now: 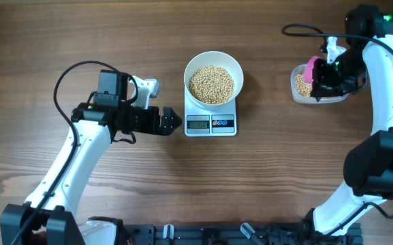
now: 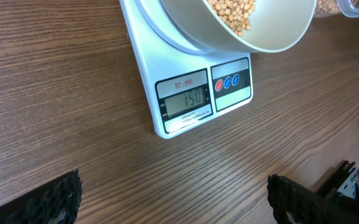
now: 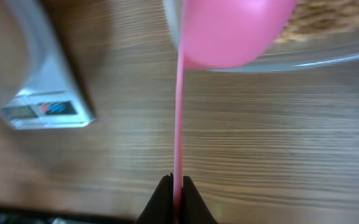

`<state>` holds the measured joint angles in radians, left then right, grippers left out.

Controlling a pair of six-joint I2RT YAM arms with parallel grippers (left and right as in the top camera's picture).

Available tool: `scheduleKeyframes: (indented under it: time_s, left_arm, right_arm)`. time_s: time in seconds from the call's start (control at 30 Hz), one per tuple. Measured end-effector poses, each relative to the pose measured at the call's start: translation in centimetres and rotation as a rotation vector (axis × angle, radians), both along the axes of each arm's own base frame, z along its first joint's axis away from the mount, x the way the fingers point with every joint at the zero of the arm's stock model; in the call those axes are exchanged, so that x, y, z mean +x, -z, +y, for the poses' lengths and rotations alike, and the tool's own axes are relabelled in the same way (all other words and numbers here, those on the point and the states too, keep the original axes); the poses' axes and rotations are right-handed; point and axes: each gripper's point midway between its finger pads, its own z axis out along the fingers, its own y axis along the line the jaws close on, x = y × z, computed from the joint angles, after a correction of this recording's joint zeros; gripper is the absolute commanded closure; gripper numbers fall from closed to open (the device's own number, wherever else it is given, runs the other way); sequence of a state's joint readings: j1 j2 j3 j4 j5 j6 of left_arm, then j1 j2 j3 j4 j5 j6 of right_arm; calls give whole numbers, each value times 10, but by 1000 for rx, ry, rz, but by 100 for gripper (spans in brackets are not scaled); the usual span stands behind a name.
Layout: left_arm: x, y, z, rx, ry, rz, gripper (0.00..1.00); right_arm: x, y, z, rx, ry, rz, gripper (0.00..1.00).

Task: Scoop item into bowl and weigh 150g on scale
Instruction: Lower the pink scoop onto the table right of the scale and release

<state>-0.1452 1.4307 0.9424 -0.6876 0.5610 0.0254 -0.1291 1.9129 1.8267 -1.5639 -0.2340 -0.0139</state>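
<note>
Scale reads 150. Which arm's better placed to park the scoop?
Right. The right pincer is shut on the pink spoon, its head over the clear tub. The left pincer is open, empty, beside the scale.

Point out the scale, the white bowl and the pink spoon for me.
scale (image 2: 184, 99): left wrist view, on its grey display.
bowl (image 1: 213, 58): overhead view, on its bare inner wall.
pink spoon (image 3: 229, 28): right wrist view, on its rounded head.

bowl (image 1: 190, 72) x1, scale (image 1: 210, 124) x1, tub (image 1: 296, 89) x1, spoon (image 1: 312, 69) x1
</note>
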Motion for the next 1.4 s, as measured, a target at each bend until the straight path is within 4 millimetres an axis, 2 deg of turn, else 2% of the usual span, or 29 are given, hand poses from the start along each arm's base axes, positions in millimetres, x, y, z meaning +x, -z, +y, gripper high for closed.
scheduleKeyframes:
  time_s: [0.1, 0.23, 0.53, 0.67, 0.73, 0.9, 1.13, 1.17, 1.23, 1.33, 1.37, 1.4]
  left_arm:
    - [0, 0, 0, 0, 0, 0, 0]
    - [0, 0, 0, 0, 0, 0, 0]
    - [0, 0, 0, 0, 0, 0, 0]
    - [0, 0, 0, 0, 0, 0, 0]
    - [0, 0, 0, 0, 0, 0, 0]
    - [0, 0, 0, 0, 0, 0, 0]
    - [0, 0, 0, 0, 0, 0, 0]
    - [0, 0, 0, 0, 0, 0, 0]
    - [0, 0, 0, 0, 0, 0, 0]
    - [0, 0, 0, 0, 0, 0, 0]
    - [0, 0, 0, 0, 0, 0, 0]
    - [0, 0, 0, 0, 0, 0, 0]
  right_arm:
    - [-5, -8, 25, 151, -77, -9, 96]
    - [-4, -17, 47, 278, -138, -49, 96]
    - [-27, 3, 75, 337, -204, 48, 96]
    - [-36, 9, 89, 296, -267, 80, 96]
    - [-35, 13, 88, 245, -270, 88, 96]
    - [-29, 21, 72, 137, -229, 87, 95]
    - [-27, 23, 67, 111, -213, 84, 94]
    - [-26, 23, 67, 111, -212, 83, 91]
    - [-27, 23, 67, 110, -209, 85, 79]
    - [-27, 23, 67, 107, -204, 88, 76]
    - [-27, 23, 67, 107, -204, 90, 69]
    - [-28, 23, 66, 106, -204, 91, 67]
